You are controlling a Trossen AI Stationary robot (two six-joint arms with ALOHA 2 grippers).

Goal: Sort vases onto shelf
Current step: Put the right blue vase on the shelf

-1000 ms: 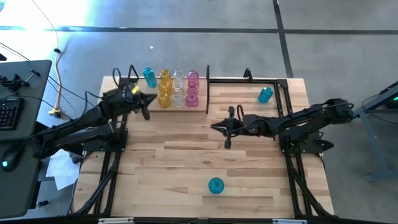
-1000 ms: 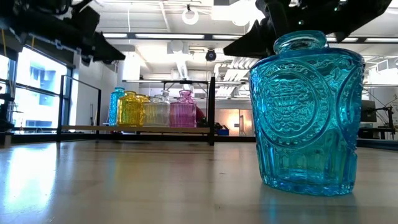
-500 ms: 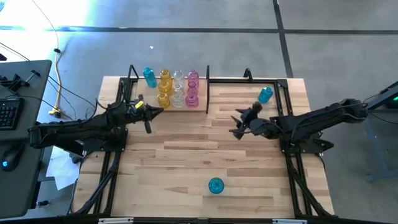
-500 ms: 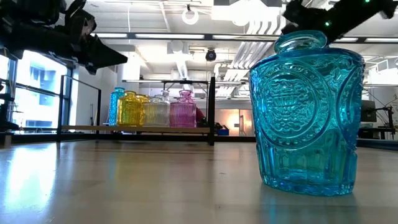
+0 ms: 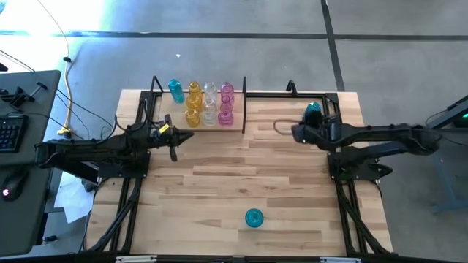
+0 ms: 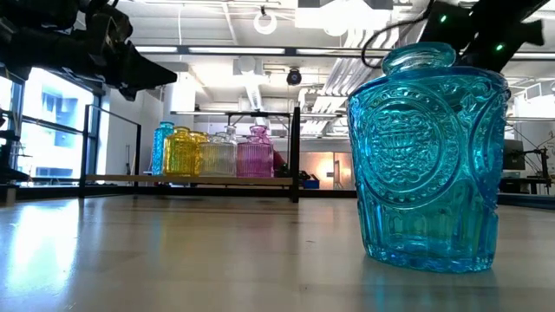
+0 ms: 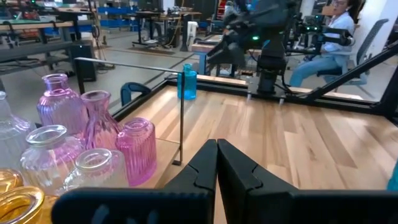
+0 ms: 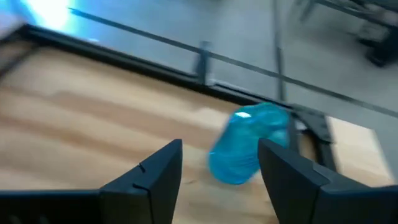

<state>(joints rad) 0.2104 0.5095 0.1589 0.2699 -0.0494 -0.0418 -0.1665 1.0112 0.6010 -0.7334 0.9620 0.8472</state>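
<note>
- The right gripper (image 5: 298, 131) is hovering at the back right of the table (image 5: 219, 186), its fingers (image 8: 149, 174) spread apart and holding nothing; from above the tips are hard to make out against the dark arm.
- In the right wrist view a teal vase (image 8: 249, 143) is showing blurred between and beyond those fingers; whether it is standing straight cannot be told there. From above the same teal vase (image 5: 313, 110) is sitting near the back right corner, partly covered by the arm.
- The left gripper (image 5: 175, 139) is hanging just in front of the shelf (image 5: 244, 102), its fingers (image 7: 205, 171) pressed tight together and empty.
- On the shelf, vases are standing upright in a group, necks pointing up: a teal one (image 5: 175, 90), amber ones (image 5: 193, 102), clear ones (image 5: 210, 102) and pink ones (image 5: 226, 102). The left wrist view is cutting off the amber and clear ones at its edge.
- A second loose teal vase (image 5: 254, 218) is standing upright near the front edge of the table, well apart from both grippers; in the low view it is filling much of the picture, showing pressed patterns on its bulging body and a short neck.
- A seated person (image 7: 336, 37) is partly showing beyond the table.
</note>
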